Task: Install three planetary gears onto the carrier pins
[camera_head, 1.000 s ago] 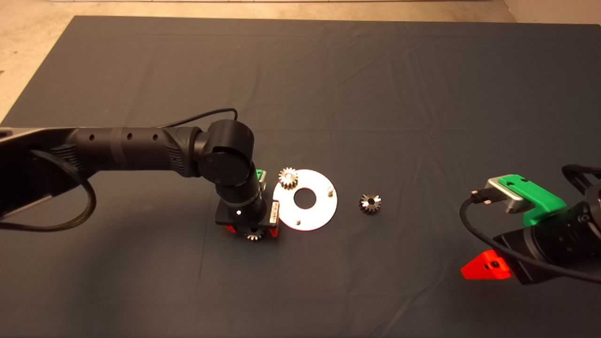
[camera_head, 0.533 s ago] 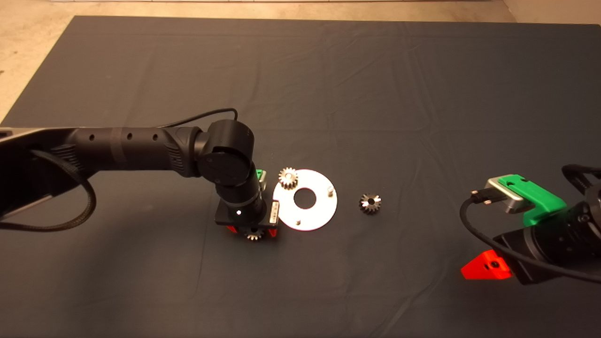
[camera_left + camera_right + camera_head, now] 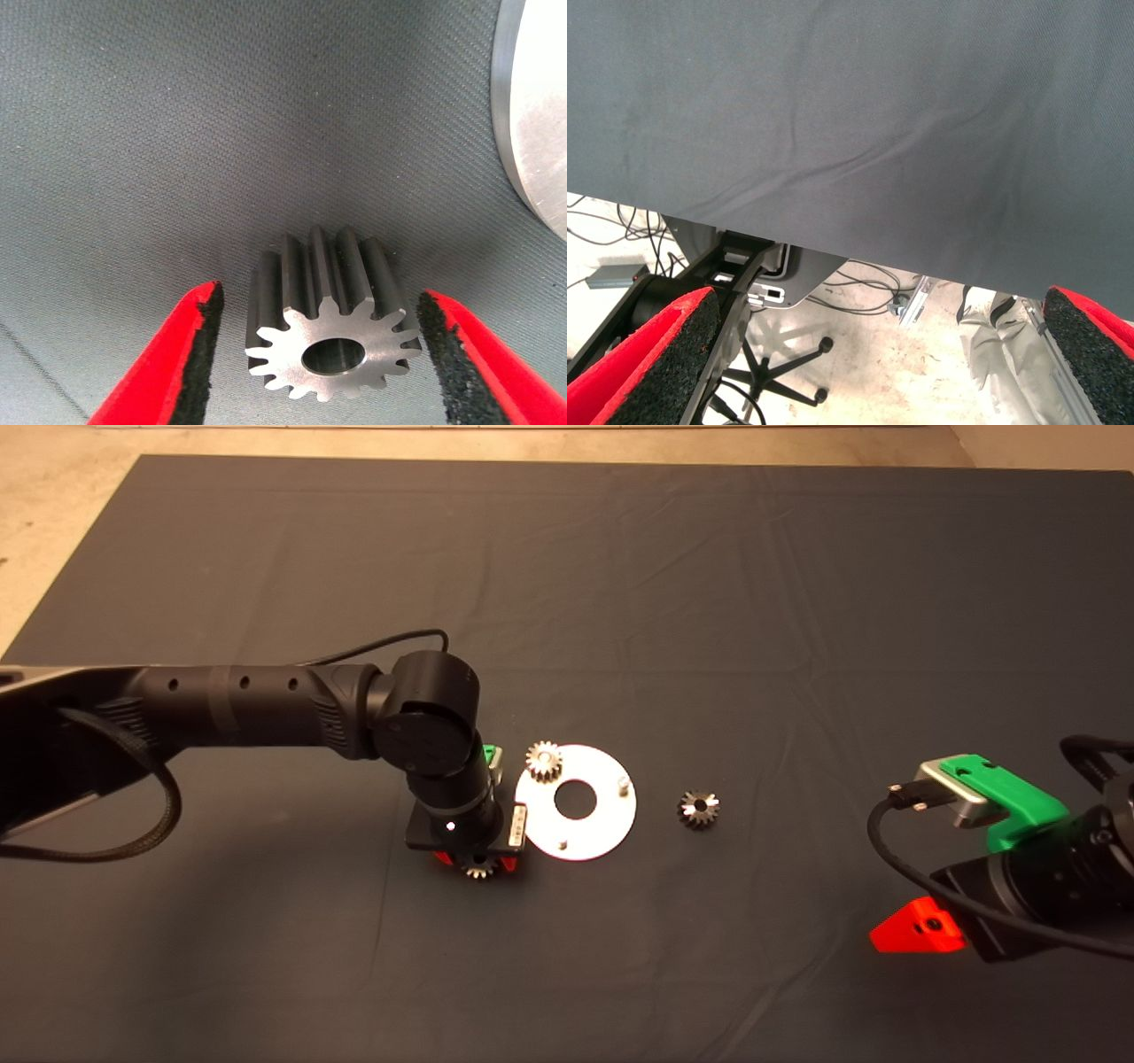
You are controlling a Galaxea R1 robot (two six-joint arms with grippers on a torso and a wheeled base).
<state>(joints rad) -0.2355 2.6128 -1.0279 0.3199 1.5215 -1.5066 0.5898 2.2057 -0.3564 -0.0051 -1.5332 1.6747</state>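
Note:
My left gripper (image 3: 478, 862) is low over the mat just left of the white disc (image 3: 595, 821). Its fingers are open on either side of a silver gear (image 3: 478, 869). In the left wrist view this gear (image 3: 332, 328) stands on its flat end on the mat between the pads (image 3: 205, 350), with a gap on each side. A second gear (image 3: 543, 760) sits on the disc's far-left pin. Two bare pins (image 3: 623, 784) (image 3: 563, 844) stand near the rim. A third gear (image 3: 699, 809) lies on the mat right of the disc. My right gripper (image 3: 917, 930) is parked at the lower right, open and empty.
The disc's edge (image 3: 532, 106) shows close beside the gear in the left wrist view. The right wrist view looks past the mat's edge (image 3: 833, 239) at cables and a chair base (image 3: 780, 381) on the floor. The dark mat (image 3: 620, 584) spreads wide beyond the disc.
The left gripper's fingers have drawn in slightly around the gear on the mat. The arms, the disc and the other gears have not moved.

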